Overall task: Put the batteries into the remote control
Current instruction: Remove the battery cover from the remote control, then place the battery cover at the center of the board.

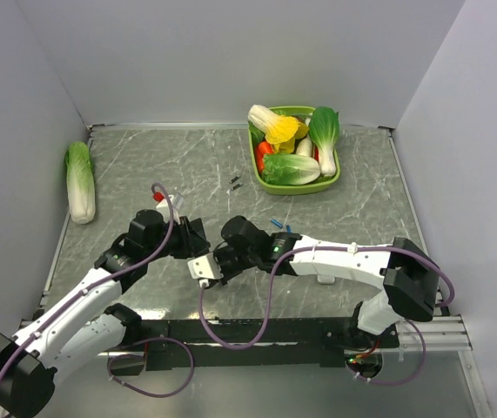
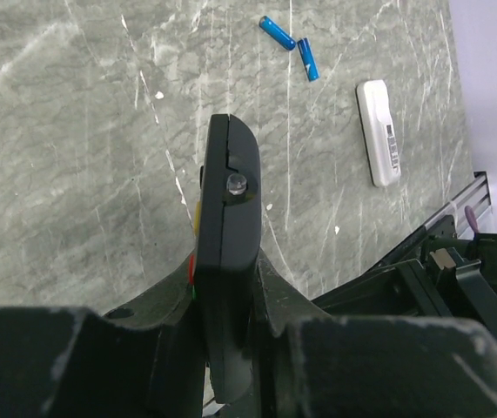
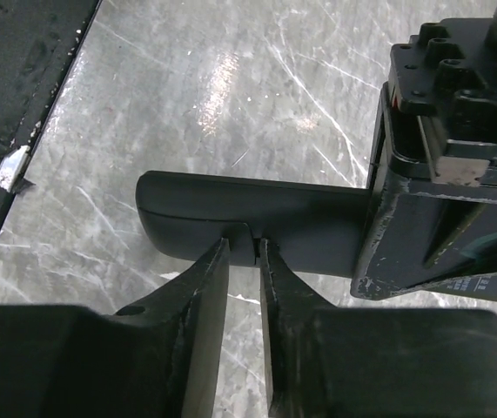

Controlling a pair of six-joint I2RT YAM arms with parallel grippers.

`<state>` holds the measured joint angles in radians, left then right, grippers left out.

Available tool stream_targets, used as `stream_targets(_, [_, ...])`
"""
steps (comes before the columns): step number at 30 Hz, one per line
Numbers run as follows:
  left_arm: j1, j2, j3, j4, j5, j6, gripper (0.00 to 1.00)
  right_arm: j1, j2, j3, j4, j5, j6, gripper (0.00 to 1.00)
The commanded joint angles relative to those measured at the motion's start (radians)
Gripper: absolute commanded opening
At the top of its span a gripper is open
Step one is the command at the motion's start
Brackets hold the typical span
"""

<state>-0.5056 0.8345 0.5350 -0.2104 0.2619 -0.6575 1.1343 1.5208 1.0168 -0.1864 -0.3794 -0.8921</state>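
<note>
The left gripper is clamped on the slim black rectangular remote control, gripping it around its middle and holding it off the grey marble-patterned worktop near the middle of the near edge. One long edge of the remote control is turned to the left wrist camera, showing a seam and a small shiny stud. No brand name can be read on it.

The right gripper has its jaws narrow, with only a thin gap between them. Its tips are at the remote control's long edge, at a small notch. I cannot tell if they pinch it.

The two bright-blue cylindrical batteries lie on the worktop, their ends almost touching at an angle, near a white rectangular remote whose grey label print is too small to read.

A green plastic basket of toy vegetables sits by the far edge towards the right corner. A pale green toy cabbage lies along the left edge.
</note>
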Motion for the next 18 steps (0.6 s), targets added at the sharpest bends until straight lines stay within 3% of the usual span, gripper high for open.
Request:
stream_targets(1, [0.012, -0.061, 0.063, 0.213, -0.107, 0.016, 0.01, 0.022, 0.035, -0.014, -0.229, -0.133, 0.024, 0.24])
stream_targets(7, [0.013, -0.063, 0.060, 0.178, -0.179, 0.041, 0.01, 0.028, 0.029, -0.021, -0.237, -0.124, 0.025, 0.18])
stream_targets(18, [0.013, -0.017, 0.008, 0.236, -0.231, 0.041, 0.01, 0.021, 0.056, -0.038, -0.177, -0.067, 0.062, 0.17])
